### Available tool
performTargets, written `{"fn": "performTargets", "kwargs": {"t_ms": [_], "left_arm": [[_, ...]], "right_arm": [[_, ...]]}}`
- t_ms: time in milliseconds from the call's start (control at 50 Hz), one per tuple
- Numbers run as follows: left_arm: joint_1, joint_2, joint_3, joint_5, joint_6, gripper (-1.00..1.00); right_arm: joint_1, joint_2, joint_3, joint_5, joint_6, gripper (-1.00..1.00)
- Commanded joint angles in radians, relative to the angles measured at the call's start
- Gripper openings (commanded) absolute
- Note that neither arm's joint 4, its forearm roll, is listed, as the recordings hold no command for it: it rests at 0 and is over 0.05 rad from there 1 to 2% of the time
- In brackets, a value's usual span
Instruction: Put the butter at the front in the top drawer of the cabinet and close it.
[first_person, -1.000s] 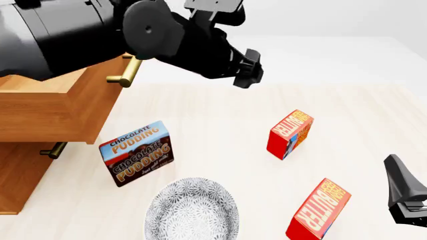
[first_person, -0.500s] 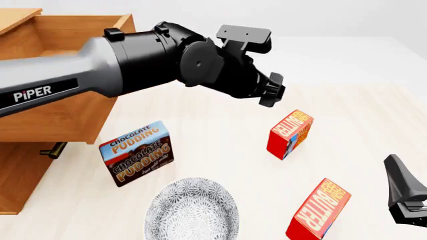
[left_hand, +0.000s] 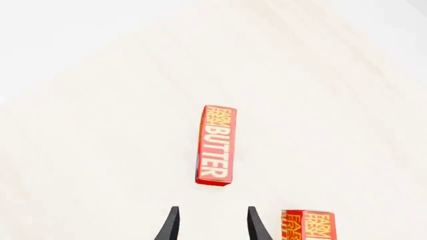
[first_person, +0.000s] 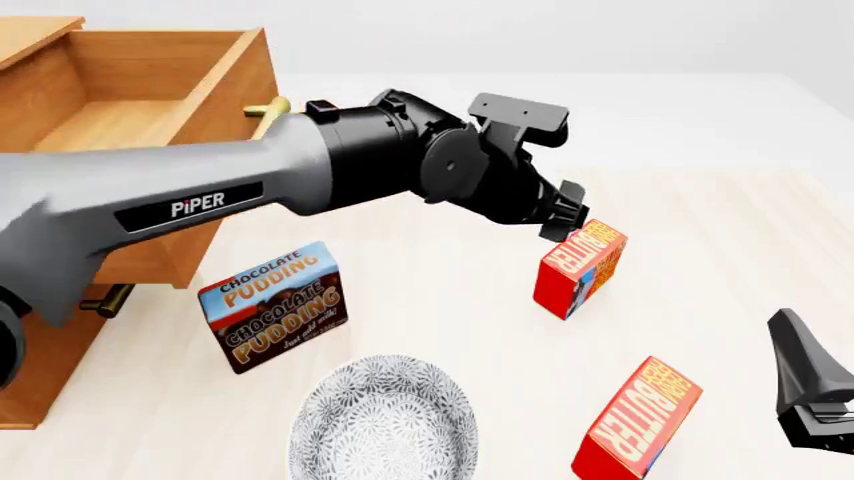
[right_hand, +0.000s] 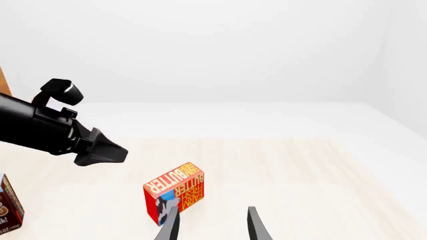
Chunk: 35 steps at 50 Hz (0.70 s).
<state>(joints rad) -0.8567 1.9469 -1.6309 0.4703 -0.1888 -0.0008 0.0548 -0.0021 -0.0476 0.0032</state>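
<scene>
Two red butter cartons stand on the table. The front butter (first_person: 639, 420) is near the front edge; the other butter (first_person: 583, 267) stands farther back. My left gripper (first_person: 566, 213) is open and empty, just above and left of the far carton, not touching it. In the left wrist view the fingers (left_hand: 172, 226) are apart, with one carton (left_hand: 215, 145) ahead and another (left_hand: 308, 226) beside them. The cabinet (first_person: 54, 300) is at the left, its top drawer (first_person: 134, 120) pulled open. My right gripper (first_person: 806, 390) is open and empty at the right edge, right of the front butter.
A chocolate pudding box (first_person: 274, 305) stands in front of the cabinet. A patterned grey bowl (first_person: 384, 425) sits at the front centre. The drawer's brass handle (first_person: 267, 110) sticks out behind my left arm. A lower drawer handle (first_person: 104, 300) shows at the left.
My left arm has swung away from the drawer handle, rightward and down toward the far butter carton. The open drawer is now uncovered. The right arm and the boxes have not moved.
</scene>
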Motion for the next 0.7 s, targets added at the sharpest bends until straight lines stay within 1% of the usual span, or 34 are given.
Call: {"fn": "performTargets", "kwargs": {"t_ms": [20, 160, 360, 640, 660, 700], "left_arm": [[-0.007, 0.07, -0.061, 0.021, 0.007, 1.0], [-0.019, 0.124, -0.123, 0.047, 0.008, 1.0], [-0.015, 0.175, -0.175, 0.07, 0.017, 1.0], [-0.019, 0.214, -0.202, 0.073, 0.009, 1.0], [-0.004, 0.218, -0.206, 0.077, 0.02, 1.0], [-0.017, 0.225, -0.21, 0.074, 0.007, 1.0]], "right_arm": [[0.0, -0.017, 0.0, 0.016, -0.001, 1.0], [0.0, -0.017, 0.0, 0.016, -0.001, 1.0], [0.0, -0.017, 0.0, 0.016, -0.001, 1.0], [0.0, -0.017, 0.0, 0.016, -0.001, 1.0], [0.0, -0.017, 0.0, 0.016, -0.001, 1.0], [0.0, -0.017, 0.0, 0.016, -0.001, 1.0]]}}
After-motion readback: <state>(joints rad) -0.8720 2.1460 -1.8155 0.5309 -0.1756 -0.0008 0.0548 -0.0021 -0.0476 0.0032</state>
